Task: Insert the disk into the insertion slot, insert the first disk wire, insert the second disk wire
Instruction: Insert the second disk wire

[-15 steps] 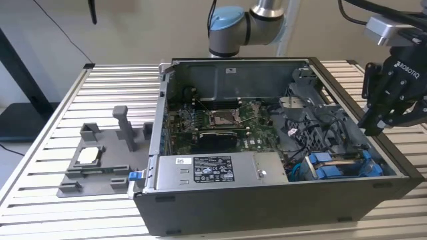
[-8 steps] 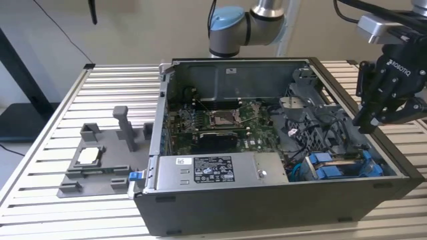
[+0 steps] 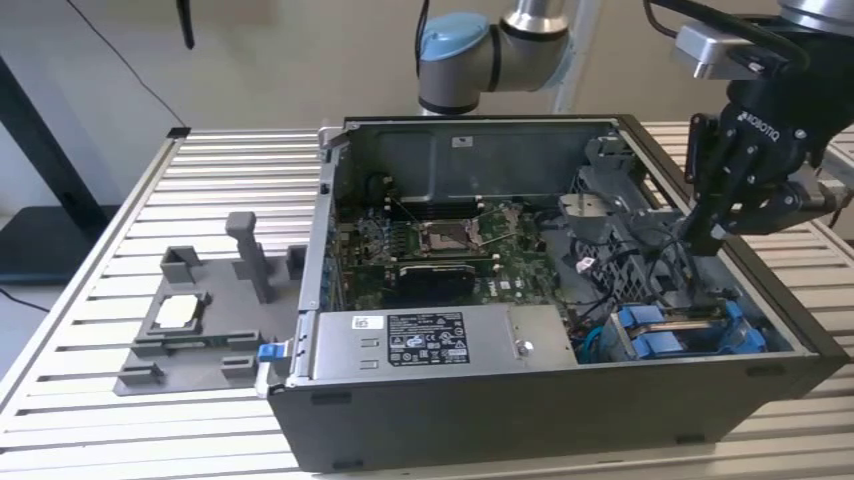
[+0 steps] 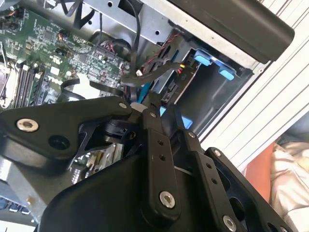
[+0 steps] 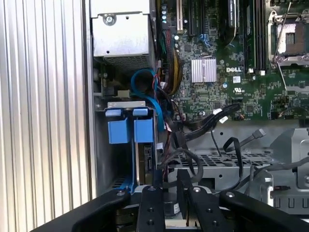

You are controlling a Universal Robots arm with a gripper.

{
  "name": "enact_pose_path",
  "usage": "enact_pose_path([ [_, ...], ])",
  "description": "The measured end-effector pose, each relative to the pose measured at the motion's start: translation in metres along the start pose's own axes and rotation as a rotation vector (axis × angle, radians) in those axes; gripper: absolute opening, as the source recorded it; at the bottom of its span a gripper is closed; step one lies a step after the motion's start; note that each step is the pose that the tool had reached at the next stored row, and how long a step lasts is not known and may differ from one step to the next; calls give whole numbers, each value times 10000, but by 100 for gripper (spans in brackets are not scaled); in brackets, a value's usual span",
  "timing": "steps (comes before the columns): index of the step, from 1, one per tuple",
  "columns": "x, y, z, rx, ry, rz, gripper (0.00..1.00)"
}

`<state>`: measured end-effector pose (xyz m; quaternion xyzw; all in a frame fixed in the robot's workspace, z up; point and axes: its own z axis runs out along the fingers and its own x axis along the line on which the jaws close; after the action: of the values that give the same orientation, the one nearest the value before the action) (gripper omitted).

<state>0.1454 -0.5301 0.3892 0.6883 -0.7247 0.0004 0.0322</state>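
Note:
The insertion slot point(image 3: 667, 322) is the drive bay with blue rails in the open computer case's front corner, on the exterior view's right. It also shows in both wire-side views: slot point(image 4: 212, 92), slot point(image 5: 113, 159). A blue carrier edge point(image 3: 737, 335) of the disk lies inside it; the disk's metal face is hidden. My gripper point(image 3: 703, 238) hangs inside the case just behind the slot, above a tangle of cables. In the second wrist view my gripper point(image 4: 164, 108) points at a black disk wire point(image 4: 137, 73) and a red-and-yellow wire point(image 4: 169, 48). My gripper point(image 5: 169, 176) is beside the slot's inner end.
The motherboard point(image 3: 441, 250) covers part of the case floor, with the power supply box point(image 3: 414, 340) at the front. A grey fixture point(image 3: 200, 320) with a square chip stands on the slatted table on the exterior view's left. The case wall point(image 3: 787, 320) runs close beside my gripper.

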Motion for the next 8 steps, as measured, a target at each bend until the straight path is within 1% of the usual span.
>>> enact_pose_path([
  [4,-24,89,9,40,-2,3,27],
  [8,-29,141,16,43,-1,0,27],
])
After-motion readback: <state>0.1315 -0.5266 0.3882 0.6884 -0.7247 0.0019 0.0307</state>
